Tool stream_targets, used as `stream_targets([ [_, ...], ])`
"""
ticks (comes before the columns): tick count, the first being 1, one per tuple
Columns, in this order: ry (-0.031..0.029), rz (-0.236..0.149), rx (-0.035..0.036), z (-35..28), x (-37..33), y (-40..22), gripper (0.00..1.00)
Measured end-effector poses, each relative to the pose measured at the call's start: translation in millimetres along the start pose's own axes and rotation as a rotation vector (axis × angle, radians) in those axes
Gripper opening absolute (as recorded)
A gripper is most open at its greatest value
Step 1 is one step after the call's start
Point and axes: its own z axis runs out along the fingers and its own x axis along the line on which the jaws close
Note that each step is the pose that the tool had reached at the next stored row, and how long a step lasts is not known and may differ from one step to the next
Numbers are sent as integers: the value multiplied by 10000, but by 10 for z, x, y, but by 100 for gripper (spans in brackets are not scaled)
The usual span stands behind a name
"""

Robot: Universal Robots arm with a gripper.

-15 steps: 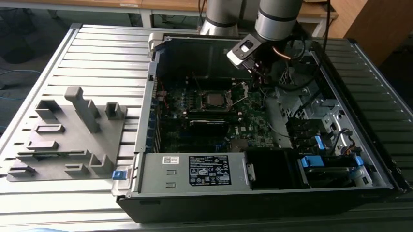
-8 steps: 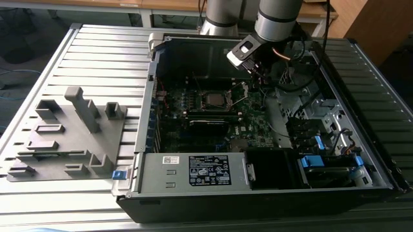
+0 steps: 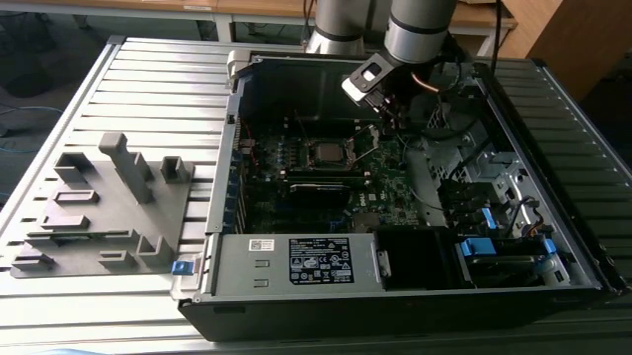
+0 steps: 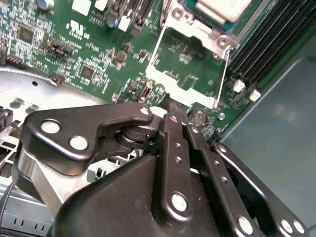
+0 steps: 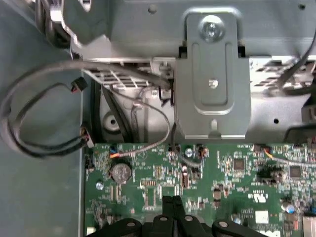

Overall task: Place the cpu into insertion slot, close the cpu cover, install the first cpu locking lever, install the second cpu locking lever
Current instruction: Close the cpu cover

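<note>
I see the open computer case (image 3: 415, 310) lying on the slatted metal counter (image 3: 148, 81), with the arm reaching down into it from the upper middle of the exterior view. The tool (image 3: 387, 120) hangs over the green motherboard (image 3: 390, 185), just toward the exterior view's right of the socket. In both wrist views its black fingers (image 5: 171, 203) are brought together, tip against tip.

The cpu (image 3: 324, 153) already sits in the insertion slot (image 3: 305, 154) near the middle of the board; in the second wrist view I can see part of its dull silver top (image 4: 224, 7) lying flat in the socket. The cpu cover (image 4: 160, 78) is swung open: green board and small parts show through its square cut-out. The tool's tips (image 4: 168, 104) are right at the cover's free edge, the side farthest from the cpu. I cannot tell whether they touch it.

A round coin cell (image 4: 197, 117) sits on the board just beside the fingers, and I see it in the first wrist view too (image 5: 121, 171). A loop of dark cable (image 5: 29, 123) hangs along the case wall there. Black memory slots (image 4: 261, 49) run beside the socket. At the exterior view's left, a grey fixture block (image 3: 99, 207) rests on the counter, well apart from the case.
</note>
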Motion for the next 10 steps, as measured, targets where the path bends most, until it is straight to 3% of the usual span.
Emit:
stream_targets([
  [10, 9, -5, -267, -19, -8, -356, 11],
])
